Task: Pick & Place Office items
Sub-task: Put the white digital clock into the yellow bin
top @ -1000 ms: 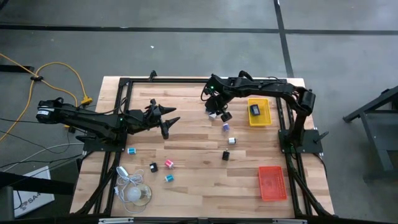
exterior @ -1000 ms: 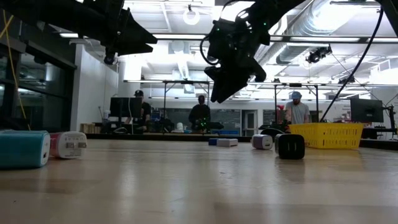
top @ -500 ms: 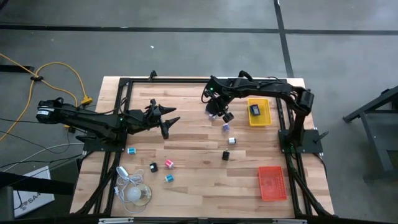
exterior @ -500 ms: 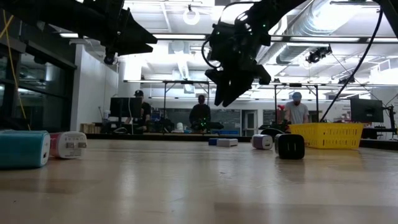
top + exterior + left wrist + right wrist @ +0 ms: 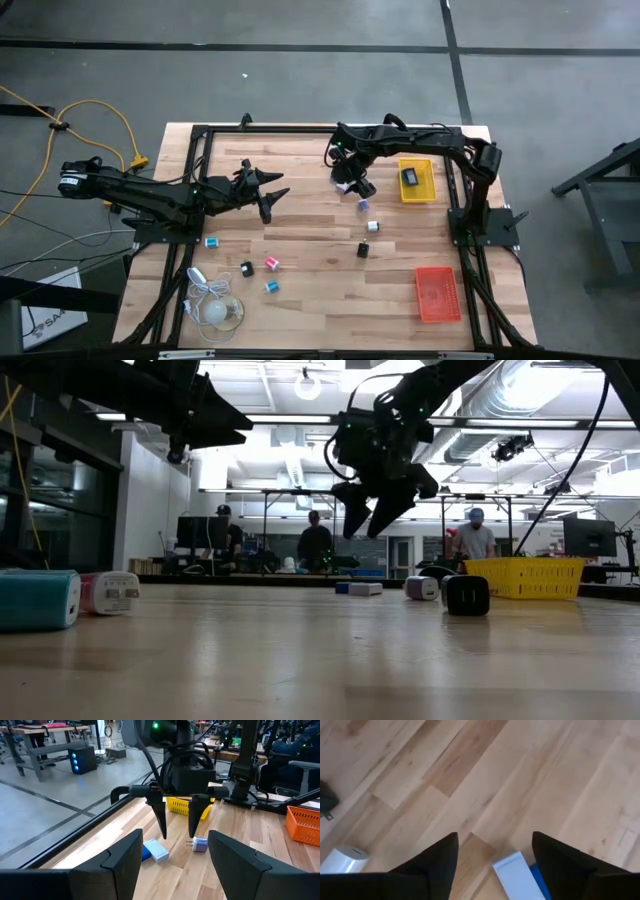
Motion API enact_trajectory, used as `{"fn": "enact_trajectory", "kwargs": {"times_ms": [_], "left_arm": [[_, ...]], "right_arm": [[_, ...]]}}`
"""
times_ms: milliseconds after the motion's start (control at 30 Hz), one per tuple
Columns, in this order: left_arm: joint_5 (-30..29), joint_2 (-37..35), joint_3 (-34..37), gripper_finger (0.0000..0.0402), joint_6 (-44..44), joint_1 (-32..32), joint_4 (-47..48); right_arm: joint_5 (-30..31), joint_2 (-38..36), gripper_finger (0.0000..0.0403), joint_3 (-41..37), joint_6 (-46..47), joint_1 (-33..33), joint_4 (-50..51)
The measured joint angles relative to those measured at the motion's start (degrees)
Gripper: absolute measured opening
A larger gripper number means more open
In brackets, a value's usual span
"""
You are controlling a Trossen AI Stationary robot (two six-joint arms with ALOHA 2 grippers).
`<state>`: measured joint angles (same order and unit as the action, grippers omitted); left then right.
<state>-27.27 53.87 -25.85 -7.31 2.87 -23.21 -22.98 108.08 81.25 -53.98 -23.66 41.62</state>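
The office items lie scattered on the wooden table. A white-and-blue piece (image 5: 343, 187) and a purple one (image 5: 363, 203) lie under my right gripper (image 5: 352, 184). That gripper hangs open above the table, slanting down, with the white-and-blue piece (image 5: 516, 876) below and between its fingers, untouched. A white piece (image 5: 373, 226) and a black one (image 5: 364, 250) lie nearer. Blue (image 5: 211, 242), black (image 5: 246, 268), pink (image 5: 271, 263) and teal (image 5: 271, 287) pieces lie at the near left. My left gripper (image 5: 272, 196) waits open and level, left of centre, with nothing in it.
A yellow tray (image 5: 428, 190) at the far right holds one black piece (image 5: 410, 177). An orange tray (image 5: 438, 294) stands at the near right. A white bulb-like thing with a coiled cord (image 5: 215, 308) lies at the near left. People stand in the room beyond the table.
My right gripper has opened: its fingers were together a second ago and now stand wide apart above the white-and-blue piece. The pieces on the table have stayed where they were.
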Motion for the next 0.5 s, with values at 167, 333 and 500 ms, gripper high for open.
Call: {"fn": "enact_trajectory", "kwargs": {"times_ms": [167,333,500], "left_arm": [[0.0,0.0,0.0,0.0218,0.0,0.0,0.0],[0.0,0.0,0.0,0.0218,0.0,0.0,0.0],[0.0,0.0,0.0,0.0218,0.0,0.0,0.0]], "right_arm": [[1.1,0.3,0.0265,0.0,-2.6,0.0,0.1],[5.1,0.3,0.0265,0.0,-6.4,0.7,0.1],[5.2,0.3,0.0255,0.0,-13.3,1.2,1.5]]}}
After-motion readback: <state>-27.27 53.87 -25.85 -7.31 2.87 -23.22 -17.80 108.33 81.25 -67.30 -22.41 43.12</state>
